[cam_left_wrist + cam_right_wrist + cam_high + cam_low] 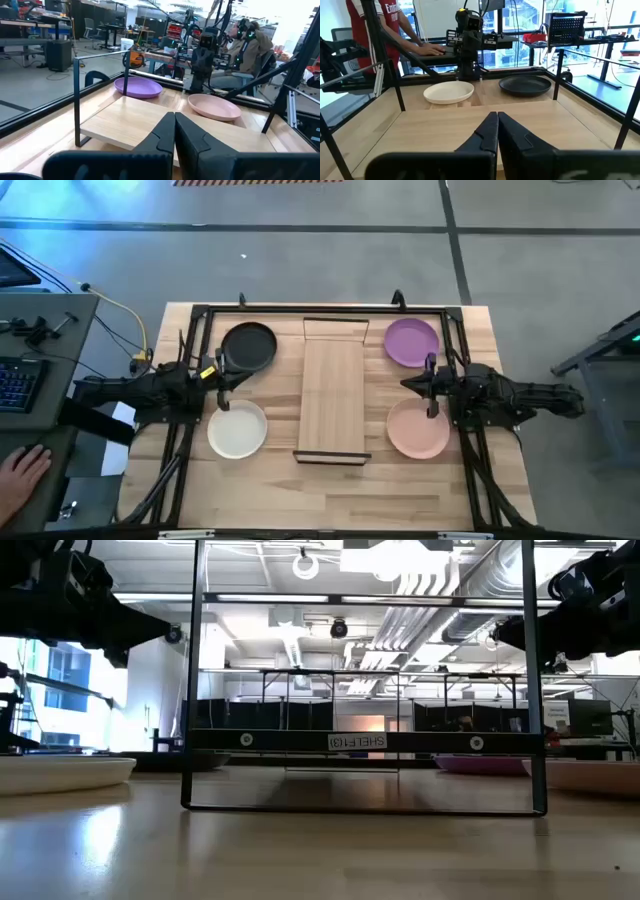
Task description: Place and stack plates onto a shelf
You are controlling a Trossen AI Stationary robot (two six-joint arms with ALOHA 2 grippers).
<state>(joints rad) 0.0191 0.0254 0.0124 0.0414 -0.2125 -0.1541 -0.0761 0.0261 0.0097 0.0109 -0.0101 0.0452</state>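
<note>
Four plates lie flat on the tabletop around the shelf (333,393), a pale wood plank with black rails at its short ends. The black plate (248,346) is at the far left, the cream-white plate (237,429) at the near left, the purple plate (411,342) at the far right, the pale pink plate (417,428) at the near right. My left gripper (222,383) is shut and empty, above the table between the black and cream-white plates. My right gripper (431,387) is shut and empty, between the purple and pink plates.
A black frame (200,315) runs around the tabletop. A desk with a keyboard (20,380) stands off the table's left side, and a person's hand (20,470) rests near it. A person in red (380,20) stands behind the left arm.
</note>
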